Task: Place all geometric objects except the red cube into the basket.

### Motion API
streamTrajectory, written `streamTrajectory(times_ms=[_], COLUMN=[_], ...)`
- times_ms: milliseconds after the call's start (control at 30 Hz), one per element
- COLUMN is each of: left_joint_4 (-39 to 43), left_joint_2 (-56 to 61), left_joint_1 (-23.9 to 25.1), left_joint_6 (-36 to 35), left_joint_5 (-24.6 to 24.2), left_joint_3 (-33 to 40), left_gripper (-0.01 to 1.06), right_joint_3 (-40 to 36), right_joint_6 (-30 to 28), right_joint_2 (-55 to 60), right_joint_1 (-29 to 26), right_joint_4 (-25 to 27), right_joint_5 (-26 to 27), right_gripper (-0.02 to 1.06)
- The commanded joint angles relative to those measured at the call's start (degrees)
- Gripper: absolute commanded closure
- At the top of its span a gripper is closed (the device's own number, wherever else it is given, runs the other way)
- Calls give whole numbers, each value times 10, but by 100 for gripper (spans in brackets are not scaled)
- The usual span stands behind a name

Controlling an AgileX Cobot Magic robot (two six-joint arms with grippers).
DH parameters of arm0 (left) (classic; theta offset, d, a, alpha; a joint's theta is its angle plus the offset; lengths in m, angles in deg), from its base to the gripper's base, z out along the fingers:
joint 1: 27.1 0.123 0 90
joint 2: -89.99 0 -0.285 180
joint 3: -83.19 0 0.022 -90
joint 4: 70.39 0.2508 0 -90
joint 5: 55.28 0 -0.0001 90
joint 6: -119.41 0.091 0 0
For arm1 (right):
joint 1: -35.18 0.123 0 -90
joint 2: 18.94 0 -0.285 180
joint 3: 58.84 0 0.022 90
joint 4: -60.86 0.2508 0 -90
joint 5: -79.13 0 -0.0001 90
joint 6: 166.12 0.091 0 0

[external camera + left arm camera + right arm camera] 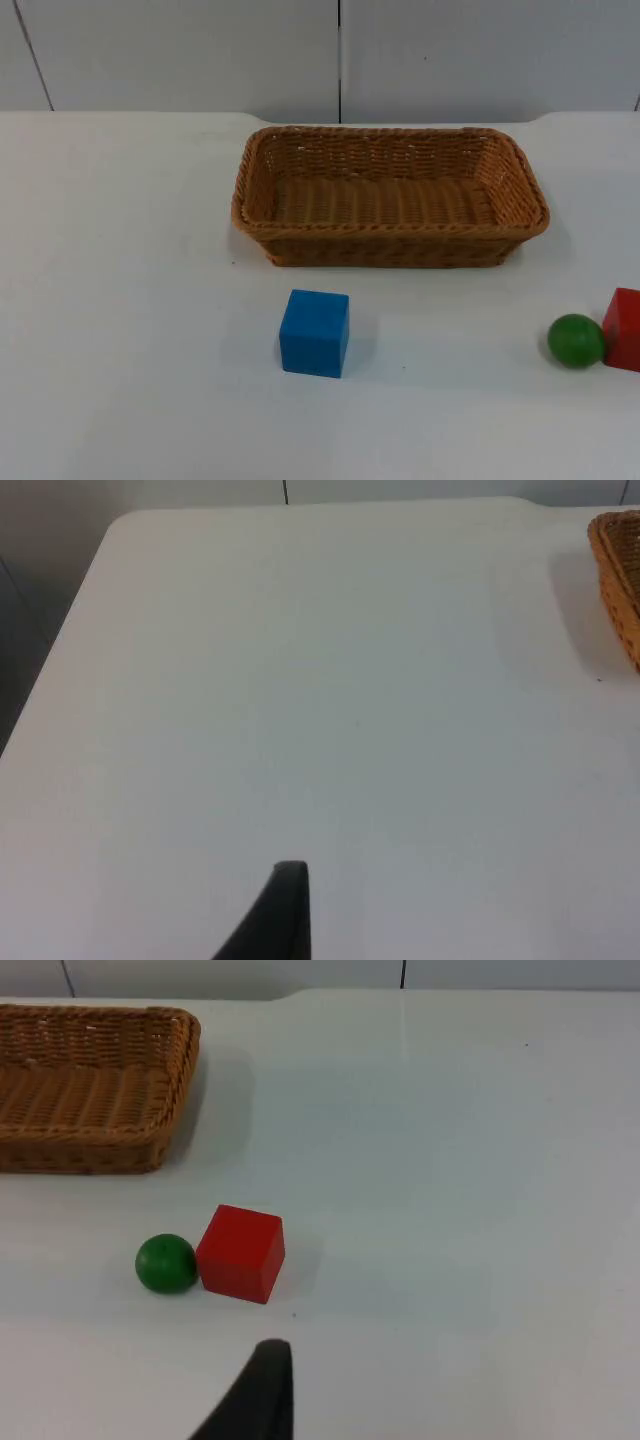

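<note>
A brown woven basket stands empty at the middle back of the table. In front of it, a little left, lies a blue cube. Near the table's right side a green ball rests against a red cube. My right gripper hangs above the table, short of the green ball and the red cube, with the basket beyond them. My left gripper waits over bare table on the left side, well away from the basket's corner.
The white table ends at a grey partition wall behind the basket. Its left edge drops off to a dark floor. Open table surface lies between the blue cube and the green ball.
</note>
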Motion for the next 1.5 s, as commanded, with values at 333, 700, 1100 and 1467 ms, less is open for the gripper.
streamTrajectory(times_ms=[333, 700, 1100, 1467], left_joint_4=[-11, -24, -32, -153], left_joint_2=[-104, -343, -473, -523], left_joint_1=[-3, -3, -3, -5], left_joint_6=[-5, -12, -7, 84], left_joint_5=[46, 110, 140, 148], left_joint_3=[-42, -67, -67, -88], left_gripper=[0, 0, 0, 0], right_joint_3=[78, 93, 93, 93], right_joint_6=[-14, -15, -10, -10], right_joint_2=[127, 348, 506, 516], right_joint_1=[-3, -3, -3, -3], right_joint_4=[13, 14, 17, 18], right_joint_5=[73, 195, 187, 181], right_gripper=[-1, -1, -1, -1])
